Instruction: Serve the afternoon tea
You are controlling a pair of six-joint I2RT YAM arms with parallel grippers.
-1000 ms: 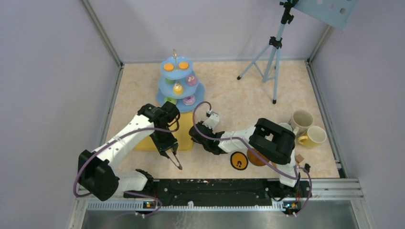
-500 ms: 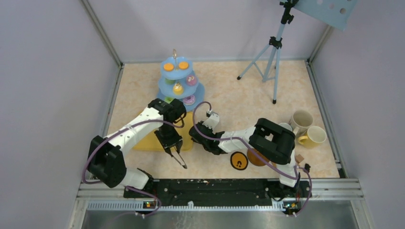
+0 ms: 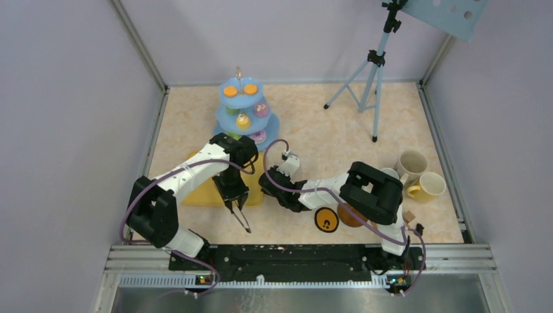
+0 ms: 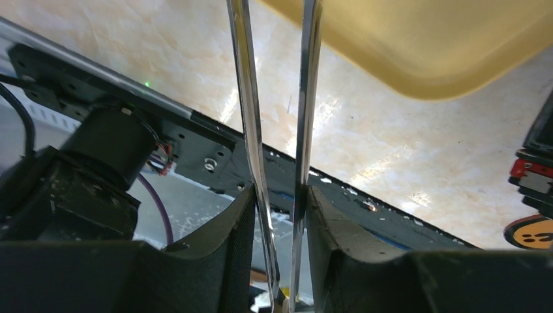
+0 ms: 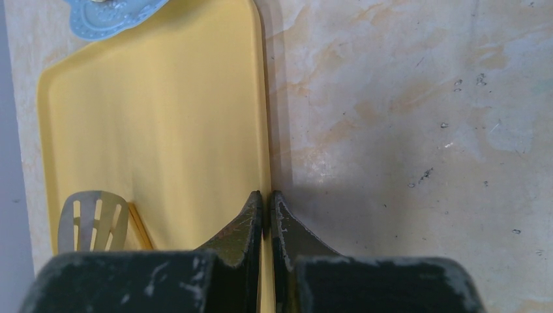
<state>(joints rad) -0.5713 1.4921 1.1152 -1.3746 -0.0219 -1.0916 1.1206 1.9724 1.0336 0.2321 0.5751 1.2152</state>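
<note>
The light-blue three-tier stand (image 3: 225, 117) stands at the back left with orange pastries (image 3: 230, 91) on top and purple (image 3: 262, 109) and yellow (image 3: 242, 120) ones below. My left gripper (image 3: 232, 194) (image 4: 282, 192) hangs over the yellow tray's (image 3: 195, 195) near edge, shut on the long metal tongs (image 3: 241, 218) (image 4: 251, 130). Both fingers press the tongs' two arms. My right gripper (image 3: 266, 184) (image 5: 267, 195) is shut on the tray's (image 5: 156, 130) right rim. Cream mugs (image 3: 411, 163) and a yellow mug (image 3: 390, 173) stand at the right. Round coasters (image 3: 326, 220) lie near the right arm.
A slotted metal blade (image 5: 91, 218) shows over the tray's near left corner. A tripod (image 3: 372, 78) stands at the back right. The black base rail (image 3: 293, 254) (image 4: 215, 140) runs along the near edge, close to the tongs' end. Walls close the left, back and right.
My left arm's elbow has swung right and inward, carrying the tongs slightly right. Its fingers have squeezed the tongs a little tighter. The right arm and tray have not moved.
</note>
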